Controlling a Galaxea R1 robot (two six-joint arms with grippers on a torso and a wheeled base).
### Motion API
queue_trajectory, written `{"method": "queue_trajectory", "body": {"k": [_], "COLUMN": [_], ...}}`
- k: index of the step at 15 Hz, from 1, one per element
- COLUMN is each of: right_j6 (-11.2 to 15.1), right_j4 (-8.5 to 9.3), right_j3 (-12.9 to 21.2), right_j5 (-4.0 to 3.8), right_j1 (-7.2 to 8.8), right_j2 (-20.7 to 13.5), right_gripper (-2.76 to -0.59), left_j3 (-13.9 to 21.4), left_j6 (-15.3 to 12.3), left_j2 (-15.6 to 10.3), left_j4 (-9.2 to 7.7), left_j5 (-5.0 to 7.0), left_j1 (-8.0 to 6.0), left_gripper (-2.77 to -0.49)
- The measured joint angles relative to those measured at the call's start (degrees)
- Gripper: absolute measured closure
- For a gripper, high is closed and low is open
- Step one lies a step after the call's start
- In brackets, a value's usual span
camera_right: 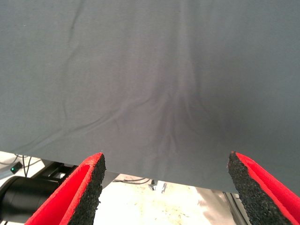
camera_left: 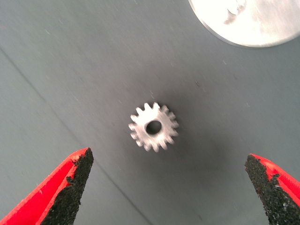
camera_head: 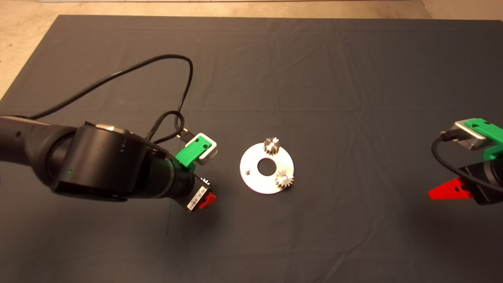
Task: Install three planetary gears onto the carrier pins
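Carrier disc: a flat round silver disc [camera_head: 267,168] with a large centre hole is seen at the centre of the head view, lying on the dark mat [camera_head: 314,78].
Seated gears: one silver gear [camera_head: 272,146] is set on the pin at the disc's upper edge; a second gear [camera_head: 283,179] is set on the pin at its lower right.
Free pin: a short silver stud [camera_head: 247,171] is shown bare at the disc's left side.
Loose gear: a bright silver gear [camera_left: 153,127] is shown flat on the mat at the middle of the left wrist view, centre hole facing up, with the disc's rim [camera_left: 248,23] cut off at that frame's upper right, apart from it. In the head view this gear is hidden under the arm.
Left gripper: the left gripper [camera_left: 169,187] is held over the mat just left of the disc in the head view; its fingers are spread wide, the gear lying beyond them, untouched.
Right gripper: the right gripper [camera_right: 165,190] is parked at the right edge of the head view, well apart from the disc, fingers part open with only mat between them.
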Motion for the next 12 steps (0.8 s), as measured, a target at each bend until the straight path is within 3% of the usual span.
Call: {"method": "queue_trajectory", "body": {"k": [3, 5, 9, 12], "right_j6": [0.13, 0.13, 0.13, 0.13], "right_j4": [0.11, 0.12, 0.15, 0.17], "right_j3": [0.00, 0.06, 0.21, 0.61], "right_j5": [0.13, 0.13, 0.13, 0.14], "right_j1": [0.02, 0.01, 0.02, 0.02], "right_j2": [0.02, 0.02, 0.05, 0.05], "right_gripper": [-1.92, -1.92, -1.92, -1.92], "left_j3": [-0.43, -0.41, -0.43, -0.57], "left_j6": [1.70, 2.14, 2.28, 2.50], "left_j2": [-0.77, -0.88, -0.88, -0.90], "left_j4": [2.55, 3.42, 7.40, 9.17], "left_j5": [0.03, 0.01, -0.02, -0.02], "left_j1": [3.05, 4.15, 7.02, 7.27], "left_gripper": [-2.34, -2.34, -2.34, -2.34]}}
